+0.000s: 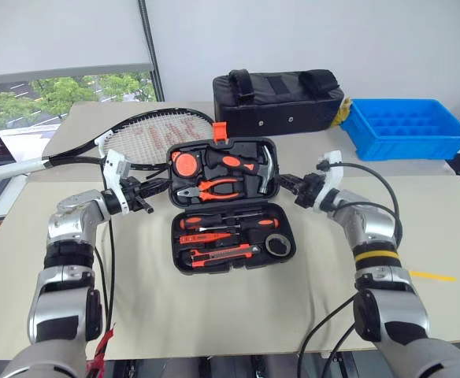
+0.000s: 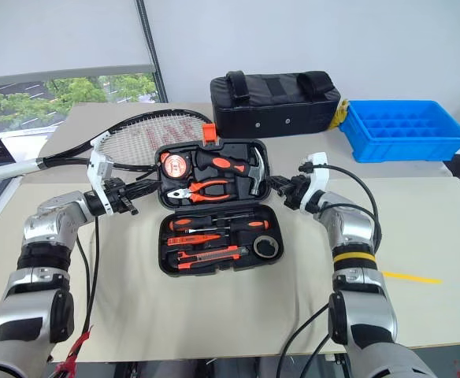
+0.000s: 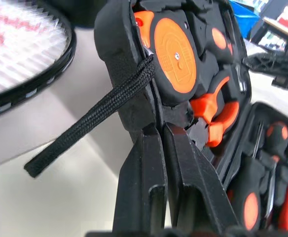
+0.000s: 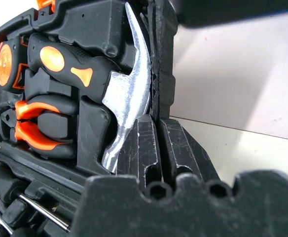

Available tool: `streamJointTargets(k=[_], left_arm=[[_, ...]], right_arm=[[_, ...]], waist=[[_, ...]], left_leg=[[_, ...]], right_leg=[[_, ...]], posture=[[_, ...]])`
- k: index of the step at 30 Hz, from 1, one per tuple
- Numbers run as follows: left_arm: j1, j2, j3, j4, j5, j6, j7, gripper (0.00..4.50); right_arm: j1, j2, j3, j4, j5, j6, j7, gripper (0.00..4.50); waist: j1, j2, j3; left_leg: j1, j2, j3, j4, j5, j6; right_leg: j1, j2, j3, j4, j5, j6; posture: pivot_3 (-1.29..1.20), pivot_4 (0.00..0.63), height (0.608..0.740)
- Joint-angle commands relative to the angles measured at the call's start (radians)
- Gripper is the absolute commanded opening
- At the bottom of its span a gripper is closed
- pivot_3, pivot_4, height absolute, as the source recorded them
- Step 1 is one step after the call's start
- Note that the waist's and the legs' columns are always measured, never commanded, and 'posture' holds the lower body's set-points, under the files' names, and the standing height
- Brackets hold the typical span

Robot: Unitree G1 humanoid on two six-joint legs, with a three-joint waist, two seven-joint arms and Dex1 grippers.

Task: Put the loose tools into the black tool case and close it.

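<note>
The black tool case point(image 1: 231, 208) lies open in the middle of the table, its lid tilted partly up with an orange latch point(image 1: 220, 131) on top. A hammer point(image 1: 268, 169), pliers point(image 1: 218, 187) and an orange tape measure point(image 1: 185, 164) sit in the lid. Screwdrivers point(image 1: 214, 222), a utility knife point(image 1: 222, 253) and a grey tape roll point(image 1: 278, 246) lie in the base. My left gripper point(image 1: 161, 187) is shut, with its tips point(image 3: 161, 129) against the lid's left edge. My right gripper point(image 1: 283, 181) is shut too, its tips point(image 4: 157, 121) at the lid's right edge beside the hammer head.
A black tennis racket point(image 1: 151, 134) lies behind and left of the case, close to my left gripper. A black fabric bag point(image 1: 277, 101) stands at the back, with a blue plastic tray point(image 1: 407, 126) to its right. Cables hang from both wrists.
</note>
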Motion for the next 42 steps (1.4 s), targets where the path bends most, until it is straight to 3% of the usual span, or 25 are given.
streamJointTargets(k=[1, 13, 24, 36, 37, 40, 42], left_arm=[[0.043, 0.011, -0.016, -0.113, 0.011, -0.114, 0.012, 0.01], [0.208, 0.008, -0.013, -0.282, 0.094, -0.512, 0.176, 0.01], [0.141, 0.024, -0.036, -0.131, 0.182, -0.770, 0.307, 0.01], [0.216, 0.088, -0.121, -0.021, 0.286, -1.067, 0.313, 0.01], [0.227, 0.096, -0.127, -0.021, 0.289, -1.080, 0.311, 0.00], [0.323, 0.173, -0.169, -0.082, 0.217, -1.214, 0.180, 0.92], [0.378, 0.212, -0.143, -0.082, 0.173, -1.302, 0.175, 1.75]], right_arm=[[0.031, -0.013, 0.006, -0.118, 0.025, -0.143, 0.066, 0.00], [0.091, -0.024, 0.004, -0.119, 0.003, -0.479, 0.085, 0.00], [-0.005, -0.004, 0.024, 0.097, -0.053, -0.716, 0.043, 0.00], [0.054, -0.059, 0.081, 0.225, -0.164, -1.020, 0.016, 0.00], [0.065, -0.071, 0.091, 0.217, -0.173, -1.021, 0.022, 0.74], [0.132, -0.126, 0.107, 0.171, -0.189, -1.073, 0.041, 1.66], [0.208, -0.187, 0.096, 0.114, -0.181, -1.054, 0.044, 2.39]], waist=[[0.001, 0.000, 0.000], [0.005, 0.000, 0.000], [0.022, 0.000, 0.000], [0.025, 0.000, 0.000], [0.025, 0.000, 0.000], [0.023, 0.000, 0.000], [0.025, 0.001, 0.001]], left_leg=[[0.001, 0.000, 0.000, 0.000, 0.000, 0.000], [0.003, 0.000, 0.001, 0.000, 0.000, 0.001], [0.003, 0.000, 0.002, 0.000, 0.000, 0.001], [0.002, 0.000, 0.002, -0.001, 0.000, 0.001], [0.002, 0.000, 0.002, -0.001, 0.000, 0.001], [0.004, 0.000, 0.003, 0.000, 0.000, 0.001], [0.008, 0.001, 0.004, -0.001, -0.001, 0.002]], right_leg=[[0.001, 0.000, 0.000, 0.000, 0.000, 0.000], [0.001, -0.003, 0.004, -0.001, 0.000, 0.000], [0.001, -0.002, 0.003, -0.001, 0.000, -0.001], [0.001, -0.002, 0.002, -0.001, 0.000, -0.001], [0.001, -0.002, 0.002, -0.001, 0.000, -0.001], [0.002, -0.003, 0.003, -0.001, 0.000, -0.001], [0.005, -0.006, 0.003, -0.002, 0.000, -0.001]], posture=[[0.00, 0.150, 0.712], [0.00, 0.150, 0.712], [0.00, 0.150, 0.712], [0.00, 0.150, 0.712], [0.00, 0.150, 0.712], [0.00, 0.150, 0.712], [0.00, 0.150, 0.712]])
